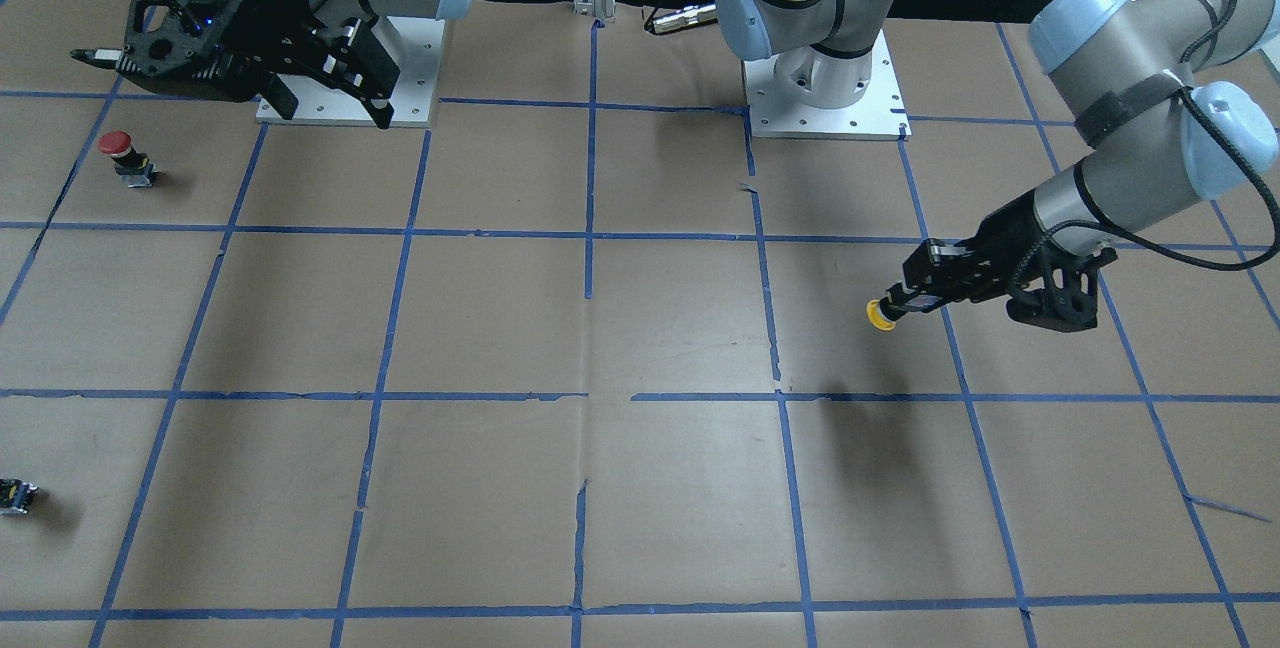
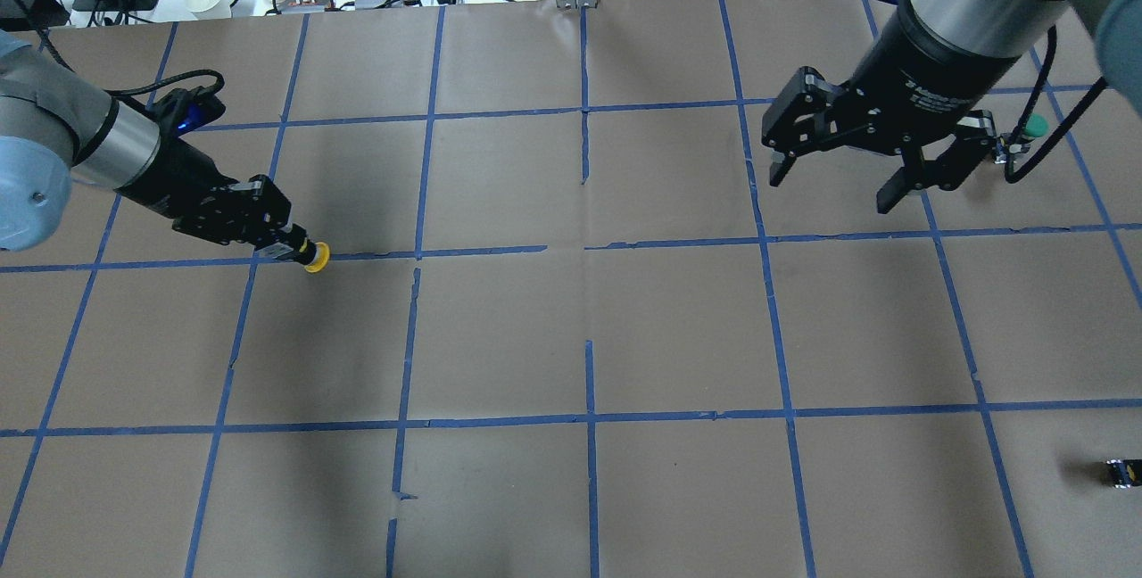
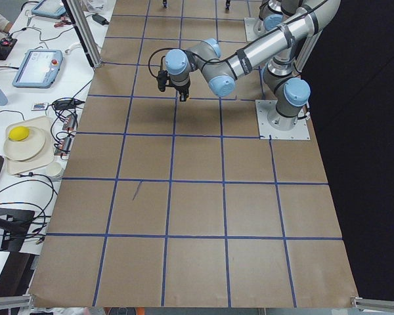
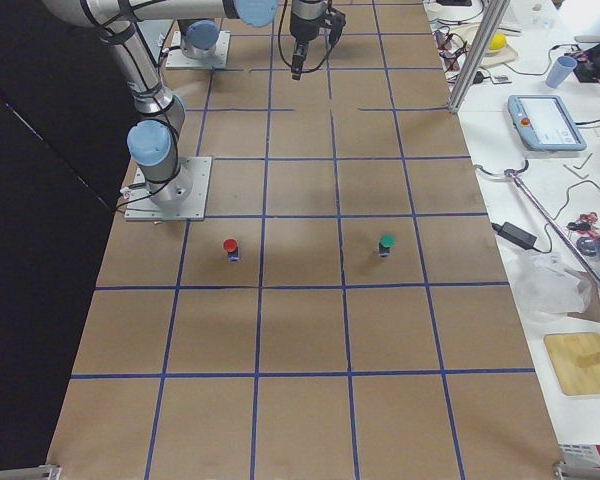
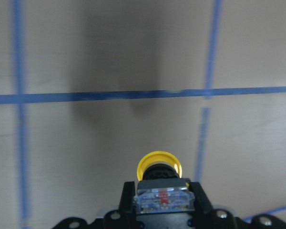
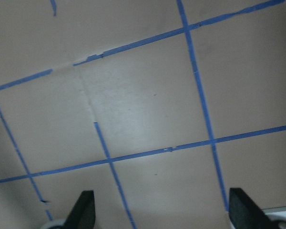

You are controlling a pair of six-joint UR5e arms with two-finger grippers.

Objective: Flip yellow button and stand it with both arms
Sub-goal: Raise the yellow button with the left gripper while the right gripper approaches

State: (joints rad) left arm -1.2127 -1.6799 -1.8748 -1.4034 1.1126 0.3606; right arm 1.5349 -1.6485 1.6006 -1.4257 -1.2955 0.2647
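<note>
Found the yellow button clamped by its pale base between the left fingers, closed tight on it. Held well clear of the surface, upside down, with cap pointing away from the wrist and down at the surface. Confirmed from the left wrist view: yellow cap ahead, pale base with a red mark pinched nearest the camera. Located over the robot's left half, above a blue tape line in the overhead view.

Noted the right fingers spread wide and holding nothing, hanging above the robot's right half, near that arm's base plate. Seen through the right wrist view: only bare paper and tape between them. Well apart from the button.

Recorded elsewhere on the surface: a red button standing upright and a green button also upright. Both untouched by either set of fingers.
</note>
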